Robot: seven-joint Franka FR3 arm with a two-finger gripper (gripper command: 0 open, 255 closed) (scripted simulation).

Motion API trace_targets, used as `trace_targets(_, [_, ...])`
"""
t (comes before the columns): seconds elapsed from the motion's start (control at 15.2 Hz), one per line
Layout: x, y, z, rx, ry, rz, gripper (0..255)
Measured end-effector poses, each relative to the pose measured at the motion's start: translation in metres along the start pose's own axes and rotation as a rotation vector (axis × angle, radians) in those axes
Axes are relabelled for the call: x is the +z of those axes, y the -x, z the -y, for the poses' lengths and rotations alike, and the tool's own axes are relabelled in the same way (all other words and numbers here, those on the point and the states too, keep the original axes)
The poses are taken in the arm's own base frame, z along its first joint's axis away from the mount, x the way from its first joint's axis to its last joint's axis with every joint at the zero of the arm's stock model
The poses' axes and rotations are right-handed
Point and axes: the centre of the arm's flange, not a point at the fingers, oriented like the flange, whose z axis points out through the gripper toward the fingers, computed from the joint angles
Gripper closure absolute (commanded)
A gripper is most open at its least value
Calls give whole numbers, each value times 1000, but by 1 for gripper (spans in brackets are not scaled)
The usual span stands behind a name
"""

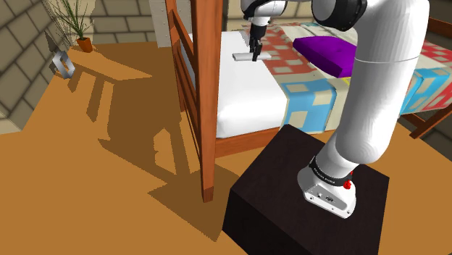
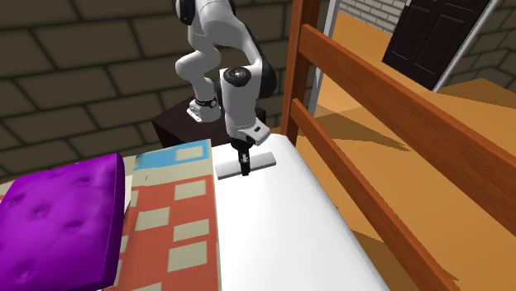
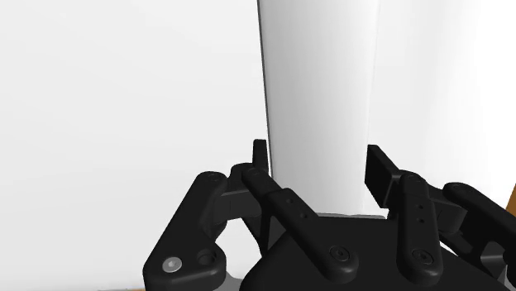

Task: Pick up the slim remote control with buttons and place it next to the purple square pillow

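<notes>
The slim remote (image 1: 241,55) (image 2: 263,159) (image 3: 318,83) is drawn plain white and lies across the white sheet (image 1: 246,101) (image 2: 273,231) near the bed's edge. My gripper (image 1: 255,56) (image 2: 245,171) (image 3: 319,159) points straight down over its middle and is shut on it, one black finger against each long side. Whether the remote rests on the sheet or hangs just above it I cannot tell. The purple square pillow (image 1: 329,52) (image 2: 58,215) lies on the patchwork quilt (image 1: 311,94) (image 2: 174,223), across the bed from the remote.
A tall wooden bed frame (image 1: 192,87) (image 2: 397,124) with rails runs across the bed's end close to the gripper. The dark stand (image 1: 290,188) (image 2: 178,124) sits beside the bed's long side. A potted plant (image 1: 83,36) is far off on the floor.
</notes>
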Motion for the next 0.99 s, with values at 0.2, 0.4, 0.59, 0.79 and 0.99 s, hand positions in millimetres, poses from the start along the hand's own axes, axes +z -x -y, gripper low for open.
trace_targets(0.2, [-17, 0, 1, 0, 0, 0, 255])
trace_targets(0.4, [-31, 0, 0, 0, 0, 0, 255])
trace_targets(0.59, [-47, -2, 0, 0, 0, 0, 255])
trace_targets(0.79, [-65, 0, 0, 0, 0, 0, 255])
trace_targets(0.99, [-80, -1, 0, 0, 0, 0, 255])
